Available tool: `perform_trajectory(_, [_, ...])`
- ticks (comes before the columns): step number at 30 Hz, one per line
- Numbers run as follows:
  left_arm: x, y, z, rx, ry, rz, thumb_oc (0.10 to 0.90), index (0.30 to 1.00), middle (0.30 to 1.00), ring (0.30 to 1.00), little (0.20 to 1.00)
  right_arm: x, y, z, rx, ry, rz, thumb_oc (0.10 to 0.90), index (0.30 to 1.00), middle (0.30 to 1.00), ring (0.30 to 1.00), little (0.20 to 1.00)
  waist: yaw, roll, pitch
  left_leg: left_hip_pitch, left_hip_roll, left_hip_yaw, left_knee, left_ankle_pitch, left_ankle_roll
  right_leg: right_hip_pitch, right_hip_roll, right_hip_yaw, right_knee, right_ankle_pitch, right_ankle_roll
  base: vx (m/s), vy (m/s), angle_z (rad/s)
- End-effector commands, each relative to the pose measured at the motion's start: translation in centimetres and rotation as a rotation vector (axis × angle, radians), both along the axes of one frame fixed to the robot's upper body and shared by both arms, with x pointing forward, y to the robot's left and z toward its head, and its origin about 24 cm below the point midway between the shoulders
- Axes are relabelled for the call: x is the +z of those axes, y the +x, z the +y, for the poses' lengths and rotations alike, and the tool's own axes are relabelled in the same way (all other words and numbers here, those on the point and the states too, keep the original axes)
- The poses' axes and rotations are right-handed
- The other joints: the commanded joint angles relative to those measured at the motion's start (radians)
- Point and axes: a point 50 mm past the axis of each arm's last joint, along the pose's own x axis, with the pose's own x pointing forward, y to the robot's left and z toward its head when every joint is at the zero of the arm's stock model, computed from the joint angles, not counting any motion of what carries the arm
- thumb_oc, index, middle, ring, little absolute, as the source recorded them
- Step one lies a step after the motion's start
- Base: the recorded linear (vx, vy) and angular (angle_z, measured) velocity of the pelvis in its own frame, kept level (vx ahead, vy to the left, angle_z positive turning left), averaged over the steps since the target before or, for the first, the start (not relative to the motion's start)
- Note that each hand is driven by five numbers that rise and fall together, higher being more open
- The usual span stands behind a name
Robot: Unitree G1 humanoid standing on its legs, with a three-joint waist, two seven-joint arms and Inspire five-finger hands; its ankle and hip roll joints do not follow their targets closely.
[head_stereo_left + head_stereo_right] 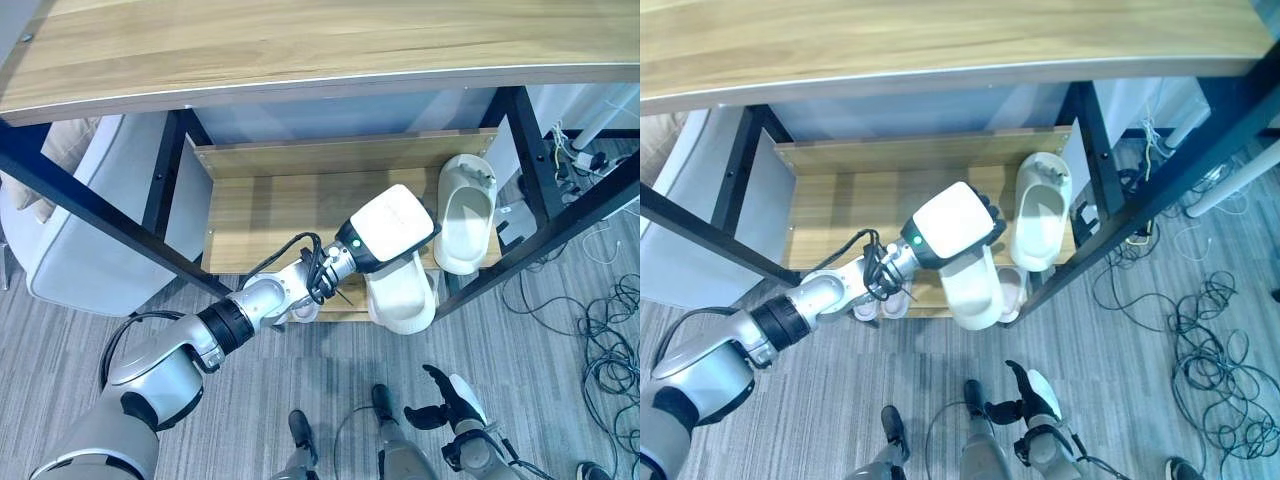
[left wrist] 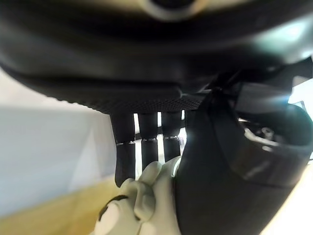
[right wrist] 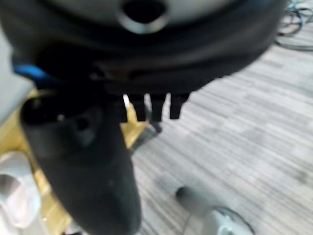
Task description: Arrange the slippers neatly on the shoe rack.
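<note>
Cream-white foam slipper [image 1: 402, 296] is held by the left hand over front edge of the low wooden shoe rack shelf [image 1: 260, 205], partly under the hand [image 1: 392, 228], toe end jutting past the shelf lip toward the floor. Left wrist view: dark fingers [image 2: 146, 147] reach down onto a pale lumpy slipper part [image 2: 139, 203], tips touching it and clamping it. The hand's white back cover hides the rest in the eye views.

Second cream-white slipper [image 1: 465, 212] sits just beyond the left hand on its right side, on the same shelf, lying flat with its open side up, near the rack's right black metal upright [image 1: 533, 160]. The two slippers are close but apart. Below the left wrist, smaller pale pink slippers [image 1: 882, 302] show on a lower level, partly hidden by the arm.

Wooden desk w/ pale edge band [image 1: 300, 45] spans above the rack on black metal frame legs. Light grey padded seat [image 1: 75, 215] stands to the far left of the arm.

Right hand [image 1: 447, 400] hangs low over the grey striped plank floor [image 1: 560, 380], well apart from rack and slippers, fingers loosely spread, holding nothing. Tangle of loose black cables [image 1: 610, 330] on floor further right.
</note>
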Motion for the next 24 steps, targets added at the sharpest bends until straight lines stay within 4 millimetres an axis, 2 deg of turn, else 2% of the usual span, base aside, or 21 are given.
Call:
perform_trajectory(1, [7.6, 1.7, -1.7, -0.001, -0.103, -0.301, 0.400, 0.300, 0.300, 0.300, 0.300, 1.8, 1.3, -1.5, -0.036, -0.032, -0.136, 0.800, 0.900, 0.900, 0.900, 0.900, 0.011, 0.017, -0.022, -0.034, 0.027, -0.029, 0.003, -0.067, -0.042, -0.050, 0.002, -0.012, 0.005, -0.100, 0.081, 0.06, 0.022, -0.11])
perform_trajectory(7, [7.9, 2.3, -0.6, 0.033, -0.030, -0.366, 0.400, 0.300, 0.300, 0.300, 0.300, 1.9, 1.4, -1.3, -0.048, -0.037, -0.162, 0.800, 0.900, 0.900, 0.900, 0.900, 0.009, 0.023, -0.012, -0.047, 0.029, -0.015, 0.003, -0.066, -0.043, -0.068, -0.002, -0.004, 0.005, -0.095, 0.085, 0.03, 0.014, -0.12])
perform_trajectory(14, [8.4, 2.7, -1.0, 0.042, 0.007, -0.388, 0.400, 0.300, 0.300, 0.300, 0.300, 2.5, 2.4, -0.9, -0.044, -0.023, -0.205, 0.800, 0.900, 0.900, 0.900, 0.900, -0.007, 0.018, 0.004, -0.068, 0.027, -0.011, 0.003, -0.067, -0.046, -0.099, -0.005, -0.002, 0.005, -0.085, 0.085, 0.01, 0.005, -0.03])
perform_trajectory(19, [9.5, 2.9, -1.9, 0.048, 0.000, -0.436, 0.400, 0.300, 0.300, 0.300, 0.300, 2.8, 3.1, -0.6, -0.032, -0.022, -0.222, 0.800, 0.900, 0.900, 0.900, 0.900, -0.018, 0.021, 0.022, -0.086, 0.017, -0.010, 0.003, -0.069, -0.042, -0.122, -0.009, 0.002, 0.005, -0.078, 0.087, 0.02, 0.031, -0.01])
perform_trajectory(24, [11.3, 2.9, -2.1, 0.051, -0.002, -0.499, 0.400, 0.300, 0.300, 0.300, 0.300, 2.7, 3.0, -0.8, -0.039, -0.025, -0.220, 0.800, 0.900, 0.900, 0.900, 0.900, -0.022, 0.030, 0.040, -0.097, 0.009, -0.005, 0.003, -0.079, -0.041, -0.138, -0.020, 0.004, 0.005, -0.075, 0.090, 0.03, 0.049, -0.04])
